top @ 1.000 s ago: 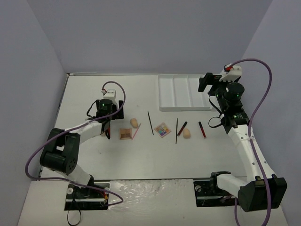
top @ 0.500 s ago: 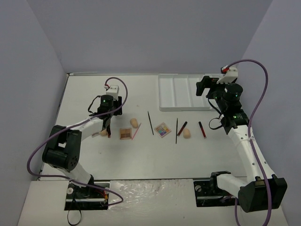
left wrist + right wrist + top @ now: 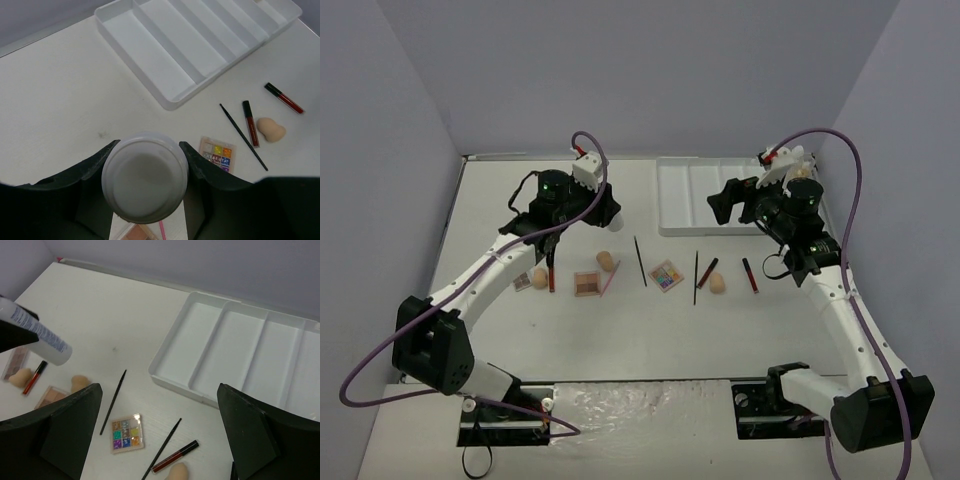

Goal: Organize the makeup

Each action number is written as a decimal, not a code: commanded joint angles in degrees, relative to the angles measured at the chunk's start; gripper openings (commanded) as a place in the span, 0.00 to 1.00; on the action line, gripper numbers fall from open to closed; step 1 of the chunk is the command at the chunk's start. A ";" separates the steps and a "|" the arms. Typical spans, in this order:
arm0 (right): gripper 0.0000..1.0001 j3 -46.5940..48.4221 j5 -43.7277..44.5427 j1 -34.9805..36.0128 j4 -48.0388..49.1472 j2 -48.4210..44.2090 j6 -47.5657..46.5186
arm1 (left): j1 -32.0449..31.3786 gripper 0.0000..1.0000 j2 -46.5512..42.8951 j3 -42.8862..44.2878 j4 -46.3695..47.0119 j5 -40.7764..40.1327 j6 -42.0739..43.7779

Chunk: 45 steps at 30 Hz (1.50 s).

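Holding a white bottle (image 3: 145, 182) in the left gripper (image 3: 595, 208), fingers closed against both sides of its body, one round end turned toward the wrist camera. Carrying it tilted in the air above the counter (image 3: 500, 200), to the left of the white divided tray (image 3: 672, 200) and not over it. Cannot tell whether the end facing the camera is cap or base.

Keeping the right gripper (image 3: 159, 392) spread wide, with nothing between its fingers. Hovering it above the tray, toward that tray's near left part in the overhead view.

Laid out in a loose row on the counter, nearer the arms than the tray, left to right:
- left sponge (image 3: 539, 277), just beside the left lipstick (image 3: 551, 278)
- brown palette (image 3: 587, 284), with a pink pencil (image 3: 610, 280) along its right side
- middle sponge (image 3: 606, 261), just behind those two
- left black pencil (image 3: 640, 262), then the bright palette (image 3: 666, 275)
- right black pencil (image 3: 695, 277), with the middle lipstick (image 3: 708, 272) slanted close beside it
- right sponge (image 3: 717, 284), near that lipstick's lower end
- right lipstick (image 3: 751, 274), lying apart at the right end of the row
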 commanded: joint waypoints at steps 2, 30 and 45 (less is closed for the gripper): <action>0.93 7.92 -11.46 3.22 0.59 1.99 -3.15 | -0.42 0.00 -2.54 9.12 -10.10 14.63 7.86; 1.00 0.05 35.43 3.57 -11.55 -12.73 3.42 | -25.96 0.00 12.20 2.79 10.93 -0.33 4.37; 1.00 -3.12 30.59 2.16 -11.87 -12.23 3.64 | -30.29 0.00 13.96 -4.49 17.28 -5.13 1.61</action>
